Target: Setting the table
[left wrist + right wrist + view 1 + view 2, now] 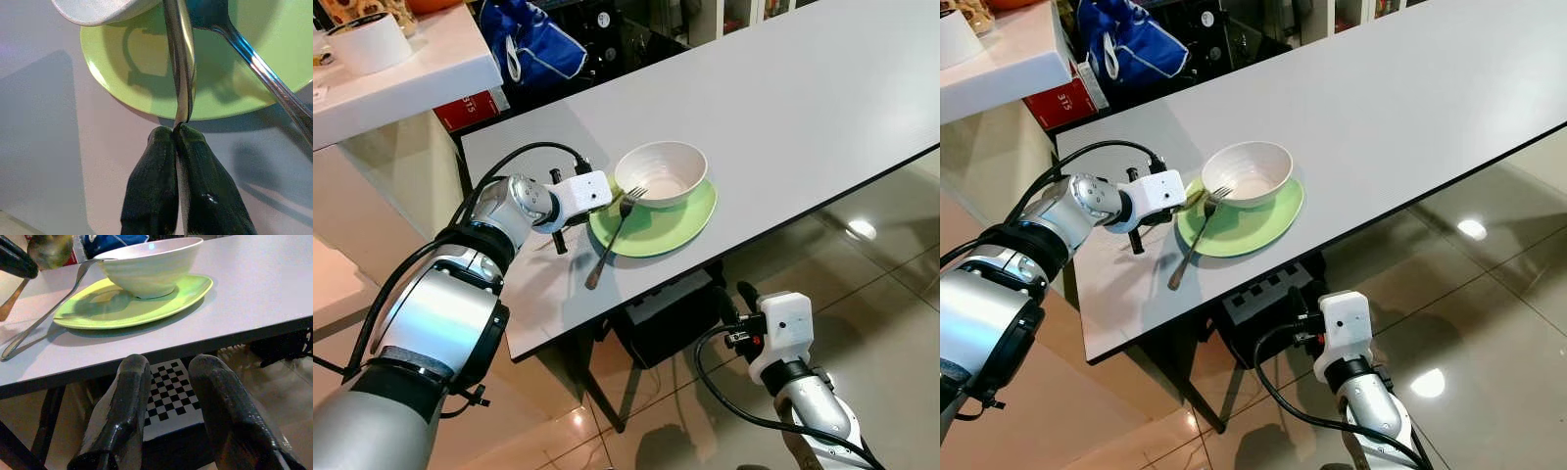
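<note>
A white bowl (661, 171) sits on a green plate (677, 221) near the front edge of the grey table (803, 98). A fork (612, 237) leans with its tines on the bowl's rim, its handle down on the table. My left gripper (177, 128) hovers just left of the plate, shut on the handle of a metal spoon (180, 58) that reaches over the plate's rim toward the bowl. My right gripper (170, 363) hangs below the table's edge, open and holding nothing.
A white counter (421, 69) with a white roll (367, 44) stands at the far left. A blue bag (533, 44) and a red box (470, 108) lie behind the table. A black box with a checkered top (168, 391) sits under the table on glossy floor tiles.
</note>
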Motion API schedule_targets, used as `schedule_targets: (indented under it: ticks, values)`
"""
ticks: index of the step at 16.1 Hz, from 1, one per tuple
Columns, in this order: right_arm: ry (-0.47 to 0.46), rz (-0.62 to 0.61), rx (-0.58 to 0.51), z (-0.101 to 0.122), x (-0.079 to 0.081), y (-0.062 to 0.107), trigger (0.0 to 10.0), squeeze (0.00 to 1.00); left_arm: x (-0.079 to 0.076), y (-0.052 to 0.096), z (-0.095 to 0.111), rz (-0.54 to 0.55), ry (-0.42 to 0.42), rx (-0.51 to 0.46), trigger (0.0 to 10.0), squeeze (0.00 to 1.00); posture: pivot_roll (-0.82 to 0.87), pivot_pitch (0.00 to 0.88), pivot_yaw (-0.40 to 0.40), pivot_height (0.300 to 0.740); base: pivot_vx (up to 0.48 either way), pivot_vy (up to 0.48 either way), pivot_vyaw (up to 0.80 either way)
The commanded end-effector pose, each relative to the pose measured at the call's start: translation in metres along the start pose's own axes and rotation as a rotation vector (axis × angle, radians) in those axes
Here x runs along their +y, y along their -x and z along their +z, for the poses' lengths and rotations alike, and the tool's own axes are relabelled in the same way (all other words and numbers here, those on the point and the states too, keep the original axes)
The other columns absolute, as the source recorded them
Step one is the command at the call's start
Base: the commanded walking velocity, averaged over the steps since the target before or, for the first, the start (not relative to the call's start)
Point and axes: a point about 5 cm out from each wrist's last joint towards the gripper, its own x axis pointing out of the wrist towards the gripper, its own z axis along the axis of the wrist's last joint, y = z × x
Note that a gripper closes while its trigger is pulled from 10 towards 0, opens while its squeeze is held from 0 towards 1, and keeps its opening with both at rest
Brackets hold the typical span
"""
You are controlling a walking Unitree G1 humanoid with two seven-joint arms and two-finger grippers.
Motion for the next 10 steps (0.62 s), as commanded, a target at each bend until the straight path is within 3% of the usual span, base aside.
schedule_targets:
  ticks: [1, 5, 6, 7, 10]
  values:
    - [-0.004, 0.006, -0.004, 0.0023, 0.0044, 0.0008, 10.0, 0.00, 0.0027, 0.0024, -0.0072, 0.017, -0.003, 0.039, 10.0, 1.00, -0.23, 0.000, 0.242, 0.740, 0.000, 0.000, 0.00]
    - [-0.005, 0.006, -0.004, 0.0027, 0.0042, 0.0013, 10.0, 0.00, 0.0015, 0.0012, -0.0070, 0.021, -0.015, 0.052, 10.0, 1.00, -0.22, 0.000, 0.242, 0.740, 0.000, 0.000, 0.00]
    - [-0.005, 0.006, -0.004, 0.0029, 0.0042, 0.0013, 10.0, 0.00, 0.0009, 0.0004, -0.0063, 0.021, -0.018, 0.052, 10.0, 0.70, -0.22, 0.000, 0.242, 0.740, 0.000, 0.000, 0.00]
    - [-0.006, 0.006, -0.005, 0.0032, 0.0044, 0.0014, 10.0, 0.00, 0.0004, -0.0001, -0.0055, 0.022, -0.016, 0.050, 10.0, 0.00, -0.23, 0.000, 0.242, 0.740, 0.000, 0.000, 0.00]
    - [-0.006, 0.006, -0.007, 0.0037, 0.0042, 0.0008, 10.0, 0.00, 0.0061, 0.0029, -0.0038, 0.053, -0.003, 0.038, 10.0, 0.00, -0.22, 0.000, 0.238, 0.740, 0.000, 0.000, 0.00]
